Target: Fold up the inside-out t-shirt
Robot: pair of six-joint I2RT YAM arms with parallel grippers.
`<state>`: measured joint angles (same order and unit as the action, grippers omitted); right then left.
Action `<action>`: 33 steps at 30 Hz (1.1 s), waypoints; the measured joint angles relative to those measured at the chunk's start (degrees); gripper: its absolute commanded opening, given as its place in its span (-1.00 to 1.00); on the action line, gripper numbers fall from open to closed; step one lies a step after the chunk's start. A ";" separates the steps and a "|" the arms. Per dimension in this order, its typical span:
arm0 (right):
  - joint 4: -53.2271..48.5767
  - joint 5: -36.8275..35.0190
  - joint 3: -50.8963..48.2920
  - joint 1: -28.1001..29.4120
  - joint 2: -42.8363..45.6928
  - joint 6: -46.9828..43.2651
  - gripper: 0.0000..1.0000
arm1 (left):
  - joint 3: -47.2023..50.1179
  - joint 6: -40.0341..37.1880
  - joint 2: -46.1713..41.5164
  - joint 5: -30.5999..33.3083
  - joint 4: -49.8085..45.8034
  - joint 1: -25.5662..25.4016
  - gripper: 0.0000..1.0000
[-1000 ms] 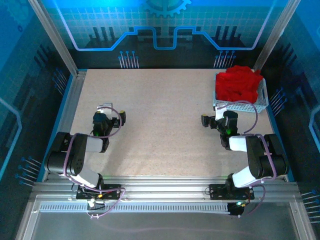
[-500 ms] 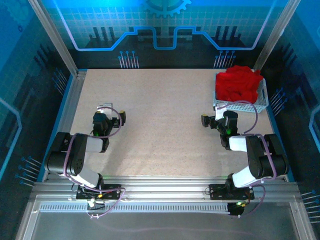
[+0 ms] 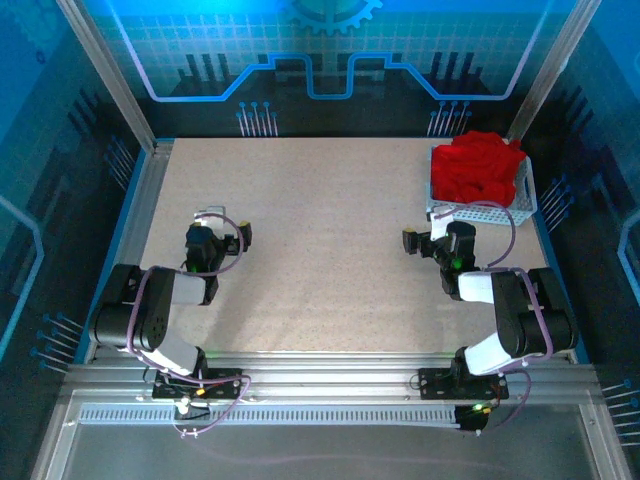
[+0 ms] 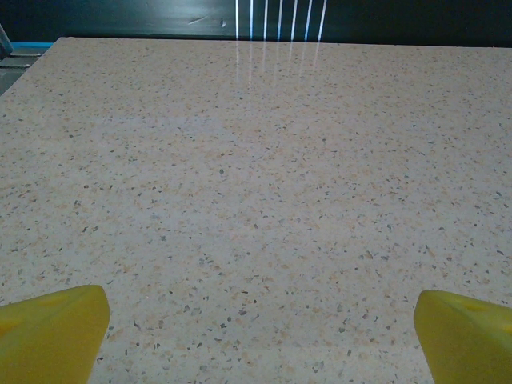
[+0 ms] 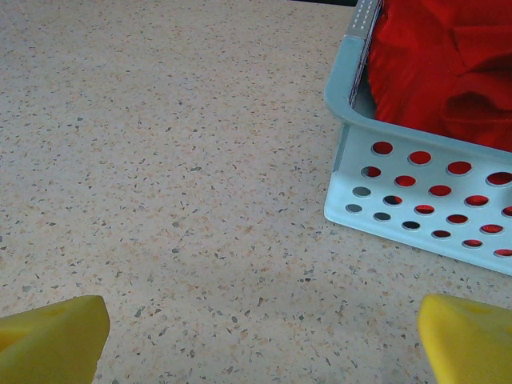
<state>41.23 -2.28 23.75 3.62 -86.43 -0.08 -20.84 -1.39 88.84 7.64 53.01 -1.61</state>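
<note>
Speckled table (image 3: 320, 270), red t-shirt (image 3: 478, 168) bunched in the basket (image 3: 482, 212) upper right, left gripper (image 3: 224, 224) and right gripper (image 3: 424, 238) both wide open and empty: pre-grasp step, so next the right should reach in and lift the shirt out.

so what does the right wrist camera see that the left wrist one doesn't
Right wrist view: the perforated basket at the upper right, with the red t-shirt bunched inside it.
Left wrist view: the far edge of the table, and behind it a dark wall with thin white stripes.
Both: the same speckled table surface, and yellow fingertips at the two bottom corners. The left gripper and the right gripper are each wide open and holding nothing.
</note>
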 measured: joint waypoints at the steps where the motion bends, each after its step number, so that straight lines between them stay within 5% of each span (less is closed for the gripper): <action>1: 0.00 0.00 0.00 0.00 0.00 0.00 1.00 | 0.00 0.00 0.00 0.00 0.00 0.00 0.98; 11: 0.00 1.18 -0.02 -0.04 0.15 -0.39 1.00 | 1.55 -0.46 -0.85 0.13 1.77 -0.61 0.98; 19: -5.66 1.25 -1.99 3.98 15.34 -3.65 1.00 | 6.25 -5.07 -20.06 6.75 -1.81 -12.74 0.98; 26: -23.63 2.12 7.23 5.35 31.74 -2.05 1.00 | -4.11 5.11 -37.42 10.62 -23.54 -14.69 0.98; 33: -41.77 4.42 27.58 3.37 27.93 8.09 1.00 | -16.26 23.23 -37.20 21.70 -45.53 -14.47 0.98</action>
<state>-0.54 2.13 51.33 6.98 -58.50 8.01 -37.10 21.85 51.64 29.34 7.49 -16.08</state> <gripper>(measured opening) 0.999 0.990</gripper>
